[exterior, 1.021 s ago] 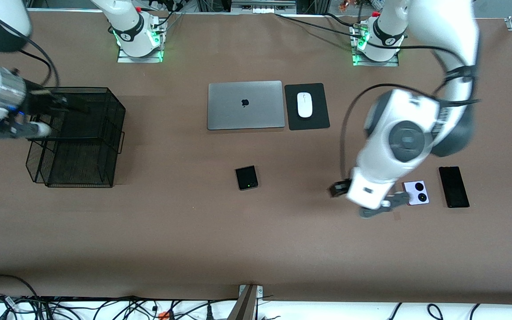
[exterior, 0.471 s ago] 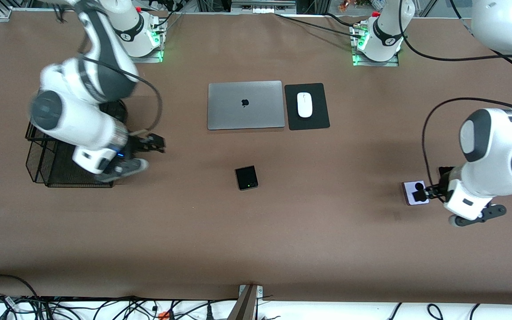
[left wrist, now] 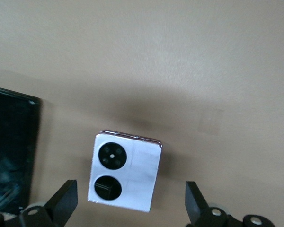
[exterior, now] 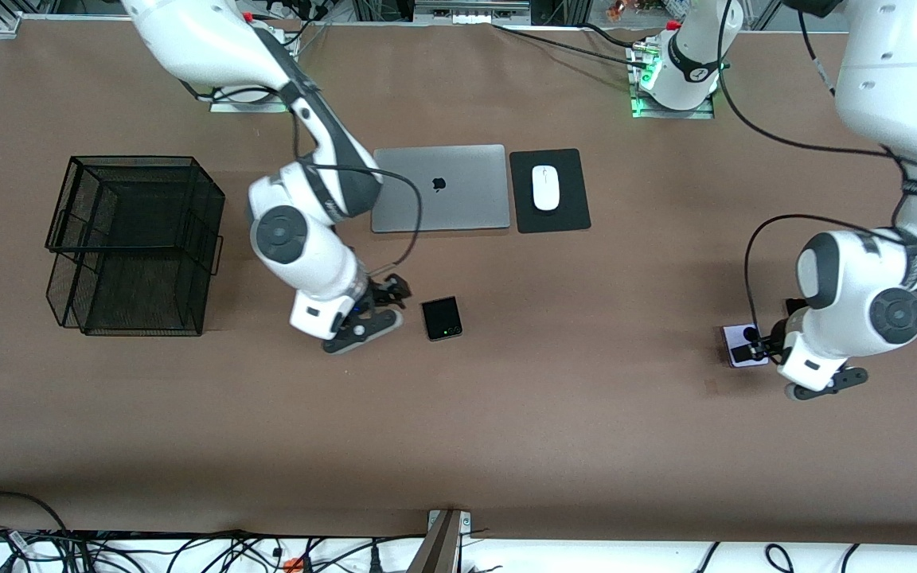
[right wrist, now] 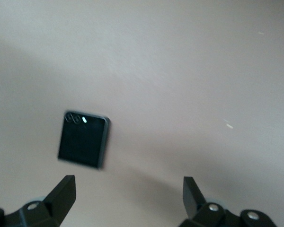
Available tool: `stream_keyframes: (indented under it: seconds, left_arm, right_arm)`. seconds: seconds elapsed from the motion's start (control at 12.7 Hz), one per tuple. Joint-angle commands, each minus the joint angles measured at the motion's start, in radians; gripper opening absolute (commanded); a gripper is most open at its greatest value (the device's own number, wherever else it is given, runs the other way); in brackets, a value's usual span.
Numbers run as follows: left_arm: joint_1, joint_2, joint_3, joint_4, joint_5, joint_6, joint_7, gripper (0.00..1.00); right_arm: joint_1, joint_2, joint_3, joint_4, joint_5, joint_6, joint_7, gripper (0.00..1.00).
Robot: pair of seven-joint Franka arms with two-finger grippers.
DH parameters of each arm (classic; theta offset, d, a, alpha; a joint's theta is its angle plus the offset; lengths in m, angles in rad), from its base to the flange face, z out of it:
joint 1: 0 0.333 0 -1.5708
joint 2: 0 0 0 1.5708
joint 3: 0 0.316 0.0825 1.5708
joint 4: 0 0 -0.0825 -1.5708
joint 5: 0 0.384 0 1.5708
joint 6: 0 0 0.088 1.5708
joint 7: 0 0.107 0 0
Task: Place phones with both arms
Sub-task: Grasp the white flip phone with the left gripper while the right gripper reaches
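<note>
A small black flip phone (exterior: 442,317) lies mid-table, nearer the front camera than the laptop. My right gripper (exterior: 392,293) hangs open just beside it, toward the right arm's end; in the right wrist view the black flip phone (right wrist: 83,138) sits clear of the open right gripper (right wrist: 128,196). The pale-lilac flip phone (exterior: 732,356) with two black circles lies toward the left arm's end. My left gripper (exterior: 751,344) is open over it; the lilac phone (left wrist: 124,172) lies below the open fingers of the left gripper (left wrist: 131,203). The slim black slab phone (left wrist: 12,156) lies beside it, mostly hidden under the left arm in the front view.
A black wire basket (exterior: 136,243) stands at the right arm's end. A shut silver laptop (exterior: 438,187) and a white mouse (exterior: 545,187) on a black pad (exterior: 570,215) lie near the robots' bases.
The right arm swung from the wire basket across to the black flip phone. The left arm came back over the lilac phone and shifted slightly. No phone moved.
</note>
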State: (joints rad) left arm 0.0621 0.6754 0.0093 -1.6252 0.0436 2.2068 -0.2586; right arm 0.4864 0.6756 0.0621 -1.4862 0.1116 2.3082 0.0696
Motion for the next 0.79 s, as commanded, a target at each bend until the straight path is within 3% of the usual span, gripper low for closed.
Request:
stream_keyframes:
  seconds: [0.0, 0.24, 0.71]
  left_arm:
    - [0.018, 0.029, -0.012, 0.002, 0.025, 0.04, 0.01, 1.0]
    - [0.025, 0.056, -0.012, -0.004, 0.025, 0.077, 0.059, 1.0]
    - [0.05, 0.053, -0.012, -0.025, 0.025, 0.077, 0.19, 1.0]
  right_arm:
    - [0.092, 0.083, -0.016, 0.041, -0.074, 0.11, 0.128, 1.0]
    - [0.139, 0.175, -0.022, 0.05, -0.237, 0.224, 0.293, 1.0]
    - [0.215, 0.243, -0.088, 0.061, -0.244, 0.341, 0.412, 1.0]
